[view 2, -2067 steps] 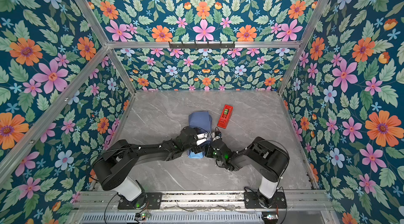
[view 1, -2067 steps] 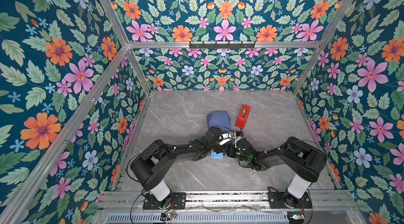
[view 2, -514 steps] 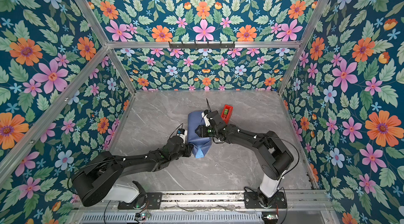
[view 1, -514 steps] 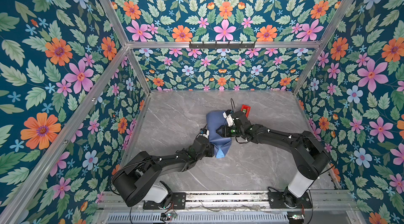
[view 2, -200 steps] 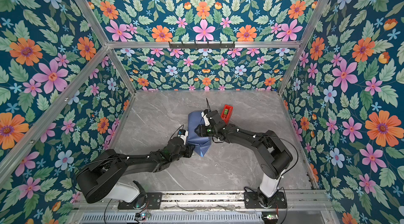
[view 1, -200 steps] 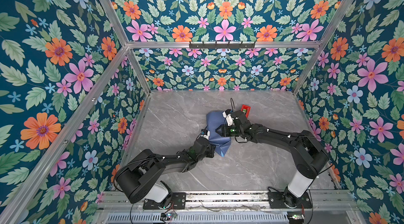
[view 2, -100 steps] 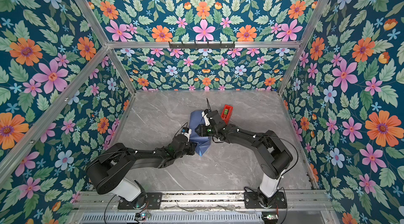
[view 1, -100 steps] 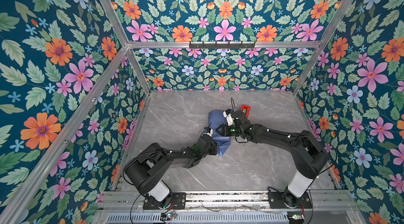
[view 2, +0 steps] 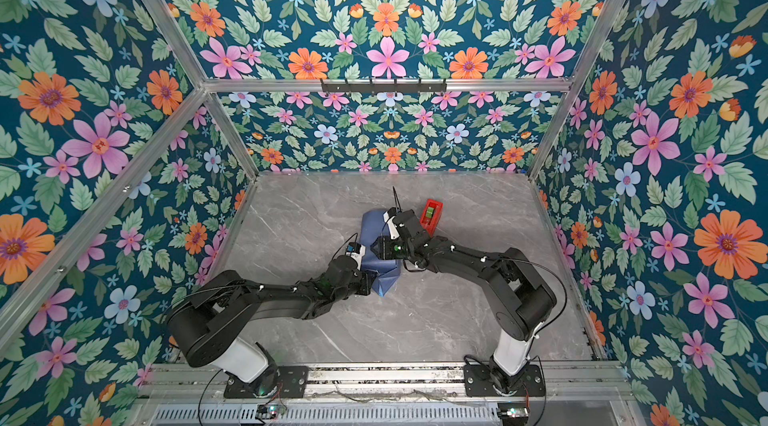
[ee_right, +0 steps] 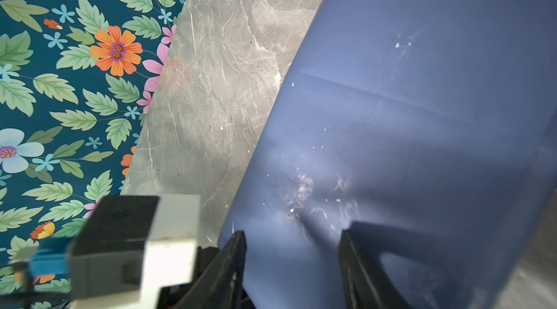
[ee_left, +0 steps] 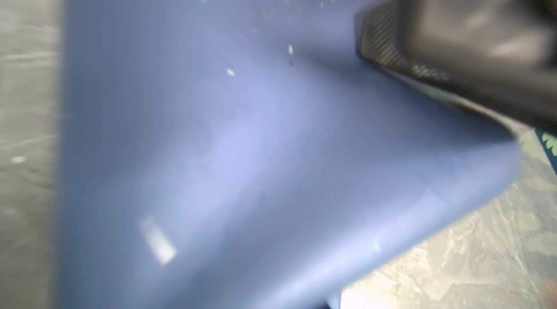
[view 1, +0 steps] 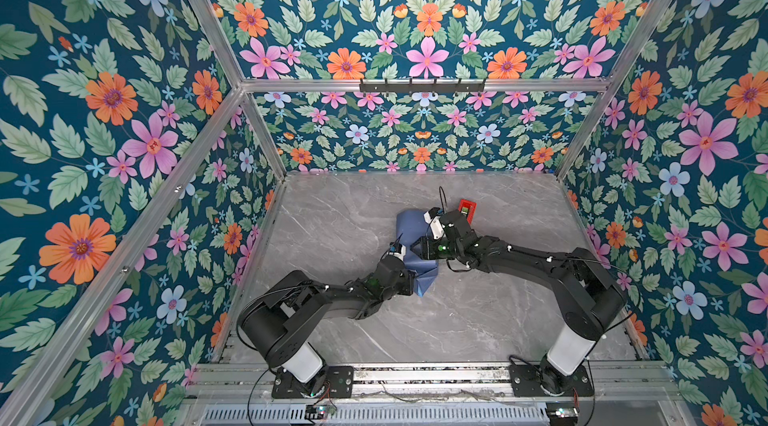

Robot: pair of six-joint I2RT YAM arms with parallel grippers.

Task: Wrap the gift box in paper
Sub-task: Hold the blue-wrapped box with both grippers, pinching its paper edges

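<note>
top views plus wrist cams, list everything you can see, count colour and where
paper: one, slate blue, folded into a bundle mid-table, pointed flap at its near end
gift box: none visible; may be hidden under the paper
tape dispenser: one, red, on the table just beyond the right arm's wrist
table: one, grey marble
walls: several panels, floral on teal, all around
hook rail: one, black, on the back frame bar
left gripper: one, black, at the bundle's near end, jaws hidden
right gripper: one, black, jaws apart, on the bundle's top
</note>
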